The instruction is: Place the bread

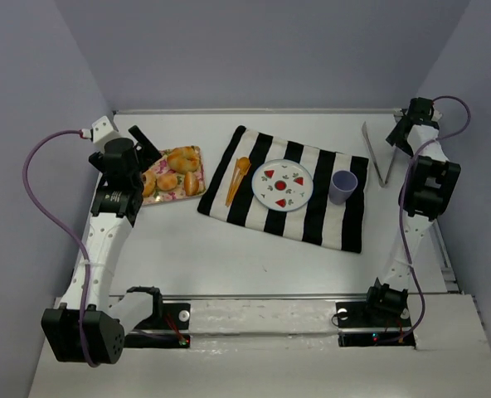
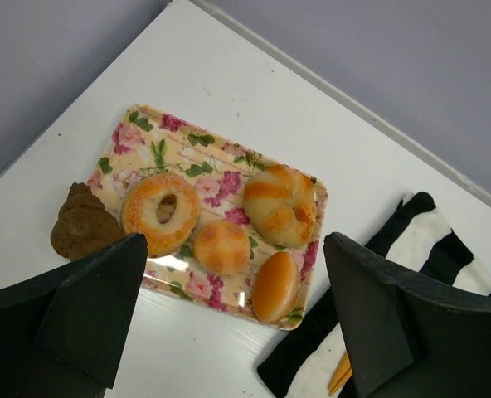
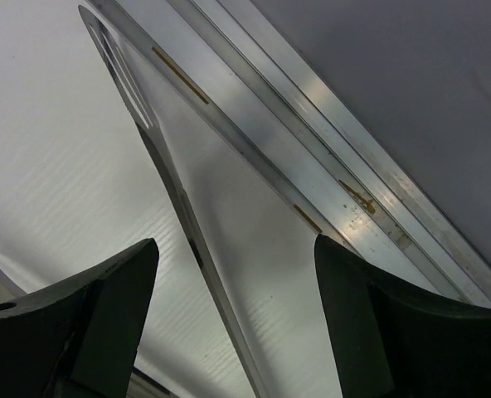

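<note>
Just inside tray [image 2: 179,137] edge, bread [image 2: 275,286], left gripper [image 2: 235,249] above, jaws wide.

- Floral tray [image 2: 179,149] on the left: sugared ring bread [image 2: 160,211], knotted bread [image 2: 281,204], round bun [image 2: 222,246].
- Brown lump [image 2: 81,225] just beside the tray.
- Striped cloth [image 1: 328,220] at centre: white plate [image 1: 295,195], orange spoon [image 1: 238,178] left of it, purple cup [image 1: 342,186] right.

walls [image 1: 254,50]: lilac-grey panels are enclosing three sides | table [image 1: 229,257]: white top is sitting between | light: falling evenly
</note>
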### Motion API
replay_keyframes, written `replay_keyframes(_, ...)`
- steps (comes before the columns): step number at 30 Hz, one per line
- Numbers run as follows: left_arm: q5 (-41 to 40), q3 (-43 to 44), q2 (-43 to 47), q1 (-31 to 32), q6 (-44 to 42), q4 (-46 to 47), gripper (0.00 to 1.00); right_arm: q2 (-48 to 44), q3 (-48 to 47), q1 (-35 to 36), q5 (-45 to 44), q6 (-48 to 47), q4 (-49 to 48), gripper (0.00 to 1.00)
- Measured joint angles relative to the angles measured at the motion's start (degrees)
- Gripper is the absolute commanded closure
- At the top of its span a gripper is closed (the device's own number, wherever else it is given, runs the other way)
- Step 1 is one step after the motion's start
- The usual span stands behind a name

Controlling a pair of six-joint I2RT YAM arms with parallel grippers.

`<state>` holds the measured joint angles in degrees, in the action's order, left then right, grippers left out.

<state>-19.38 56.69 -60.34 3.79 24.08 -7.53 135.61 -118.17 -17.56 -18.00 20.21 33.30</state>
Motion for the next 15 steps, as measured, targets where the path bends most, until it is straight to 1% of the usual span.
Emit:
replay_keyframes(1,-0.04,0.00,-0.04,0.00,-0.02,0.00,0.01,0.72,-0.72,0.00,-0.07,-0.22,0.09,0.19)
replay_keyframes(3,-0.24,0.00,-0.22,0.00,-0.02,0.02,0.01,1.92,-1.60,0.00,-0.07,-0.72,0.37,0.23)
replay_keyframes(4,-0.35,0.00,-0.26,0.00,-0.02,-0.02,0.01,2.62,-2.14,0.02,-0.11,-1.05,0.66,0.25)
replay_keyframes(5,-0.39,0.00,-0.31,0.00,-0.02,-0.02,0.01,3.30,-2.60,0.02,-0.20,-1.29,0.87,0.31)
replay_keyframes(7,-0.55,0.00,-0.33,0.00,-0.04,-0.04,0.01,4.61,-3.52,0.02,-0.35,-1.64,1.07,0.35)
replay_keyframes(8,-0.63,0.00,-0.33,0.00,-0.04,-0.02,0.01,5.18,-3.74,0.02,-0.46,-1.77,1.14,0.45)
replay_keyframes(9,-0.66,0.00,-0.33,0.00,-0.04,-0.04,0.01,5.44,-4.02,0.02,-0.44,-1.75,1.07,0.50)
replay_keyframes(10,-0.68,0.00,-0.33,0.00,-0.04,-0.04,0.01,5.46,-4.37,0.02,-0.57,-1.92,1.27,0.63)
replay_keyframes(12,-0.79,0.00,-0.33,0.00,-0.04,-0.04,0.01,5.46,-4.94,0.02,-0.63,-2.40,1.33,0.77)
replay_keyframes(13,-0.81,0.00,-0.35,0.00,-0.07,-0.04,0.01,5.46,-5.18,0.02,-0.59,-2.43,1.27,0.89)
replay_keyframes(14,-0.81,0.00,-0.37,0.00,-0.07,-0.07,0.01,5.46,-5.20,0.02,-0.59,-2.64,1.22,0.93)
replay_keyframes(15,-0.81,0.00,-0.37,0.00,-0.07,-0.07,0.01,5.46,-5.22,0.02,-0.59,-3.02,1.25,0.93)
